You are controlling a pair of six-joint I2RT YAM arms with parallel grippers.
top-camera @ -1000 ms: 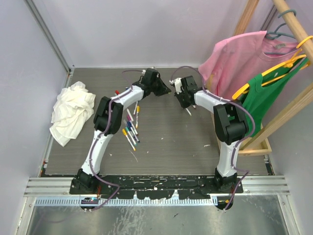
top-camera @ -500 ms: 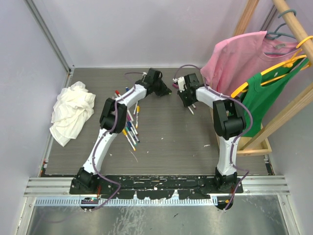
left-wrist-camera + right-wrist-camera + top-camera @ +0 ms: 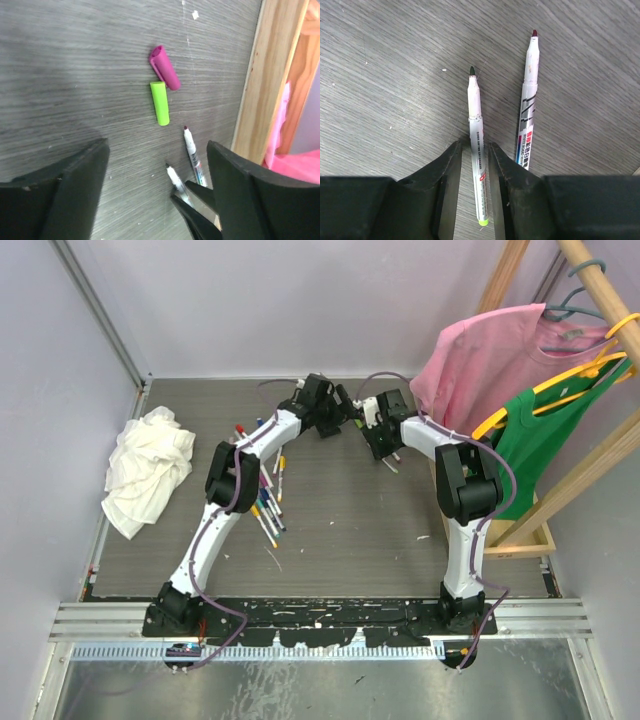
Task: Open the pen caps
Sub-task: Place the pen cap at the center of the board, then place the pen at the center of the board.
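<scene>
Left gripper (image 3: pixel 157 145) being held wide apart, nothing between fingers. Green cap (image 3: pixel 160 103) and magenta cap (image 3: pixel 165 74) lying loose on table (image 3: pixel 75 60) ahead of it, seemingly touching. Right gripper (image 3: pixel 475 147) being held narrow around uncapped green-tipped pen (image 3: pixel 475 115), slight gaps showing either side. Red-tipped pen (image 3: pixel 529 100) lying just beside.

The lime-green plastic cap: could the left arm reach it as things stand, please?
Probably yes: the left tool hangs open above the lime-green plastic cap, with nothing over it; a magenta plastic cap lies close beside.
</scene>
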